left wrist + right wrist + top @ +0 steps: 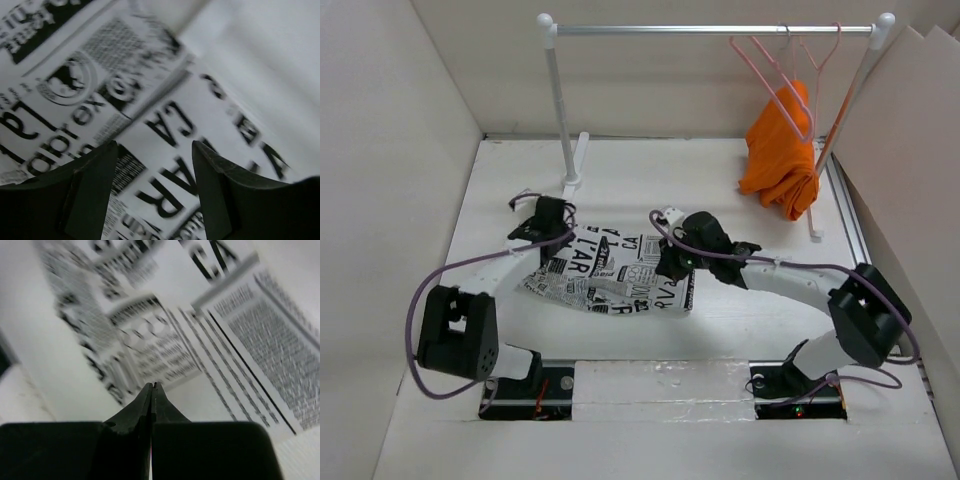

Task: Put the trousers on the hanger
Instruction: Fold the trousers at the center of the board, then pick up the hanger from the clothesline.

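Observation:
The trousers [610,272], white with black newspaper print, lie folded flat on the table between my two arms. My left gripper [542,225] hovers over their upper left part, open, with lettered cloth [165,125] showing between its fingers [100,185] and nothing held. My right gripper [670,262] is over the right side of the trousers [210,340], its jaws pressed together [152,386] with no cloth between them. The pale pink hanger [761,68] hangs on the rail at the back right, far from both grippers.
A white clothes rack [710,30] stands at the back, its left post [560,110] on a foot. An orange cloth [780,150] hangs from another thin hanger next to the pink one. White walls enclose the table on the left and right.

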Robot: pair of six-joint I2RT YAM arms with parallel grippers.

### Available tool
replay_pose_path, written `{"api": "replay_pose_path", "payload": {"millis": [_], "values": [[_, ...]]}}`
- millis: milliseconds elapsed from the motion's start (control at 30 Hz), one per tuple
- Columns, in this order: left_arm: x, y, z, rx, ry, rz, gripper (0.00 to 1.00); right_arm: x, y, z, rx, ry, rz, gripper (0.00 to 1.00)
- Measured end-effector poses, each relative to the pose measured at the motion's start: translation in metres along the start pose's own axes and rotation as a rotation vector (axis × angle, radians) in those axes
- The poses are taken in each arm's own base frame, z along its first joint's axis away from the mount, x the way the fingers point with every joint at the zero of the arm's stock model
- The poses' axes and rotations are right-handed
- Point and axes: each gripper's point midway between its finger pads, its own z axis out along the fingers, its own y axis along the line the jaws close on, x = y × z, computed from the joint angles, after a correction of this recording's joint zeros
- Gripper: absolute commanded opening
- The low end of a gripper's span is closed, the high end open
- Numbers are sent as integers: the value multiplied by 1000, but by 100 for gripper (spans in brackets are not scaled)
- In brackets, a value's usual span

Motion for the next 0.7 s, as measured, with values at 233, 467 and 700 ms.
{"api": "replay_pose_path", "payload": {"millis": [233, 467, 700], "values": [[20, 101, 55, -160, 186, -290, 53, 122, -56, -3, 128, 237, 125, 0], [32, 111, 21, -108, 176, -362, 52, 121, -51, -7, 100, 225, 117, 13], [-43, 59, -37, 115, 46, -347, 21, -10, -25, -38, 33, 109, -40, 26]]}}
